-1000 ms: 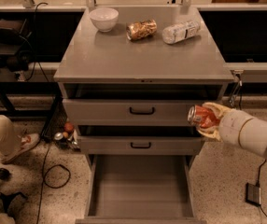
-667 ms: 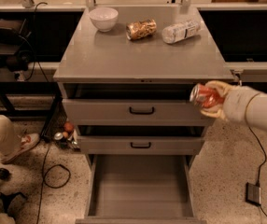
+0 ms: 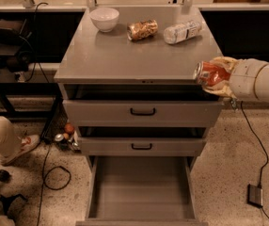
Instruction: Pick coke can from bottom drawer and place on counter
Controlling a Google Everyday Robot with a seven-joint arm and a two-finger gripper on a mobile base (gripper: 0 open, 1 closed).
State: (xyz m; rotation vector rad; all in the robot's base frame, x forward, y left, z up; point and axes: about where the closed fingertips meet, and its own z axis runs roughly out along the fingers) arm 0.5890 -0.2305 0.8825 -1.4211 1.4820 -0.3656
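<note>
My gripper [image 3: 215, 76] comes in from the right on a white arm and is shut on the red coke can [image 3: 211, 74], which lies tilted on its side with its silver end facing left. It holds the can in the air at the counter's front right corner, about level with the counter [image 3: 134, 55]. The bottom drawer [image 3: 141, 192] is pulled fully open below, and its plain grey floor shows nothing in it.
On the back of the counter stand a white bowl [image 3: 104, 19], a gold-brown can [image 3: 142, 29] and a clear plastic bottle [image 3: 182, 31]. The two upper drawers are slightly open. A person's leg and shoe [image 3: 12, 142] and cables lie at the left.
The gripper has lifted the coke can from the level of the top drawer's front up to the counter's front right corner.
</note>
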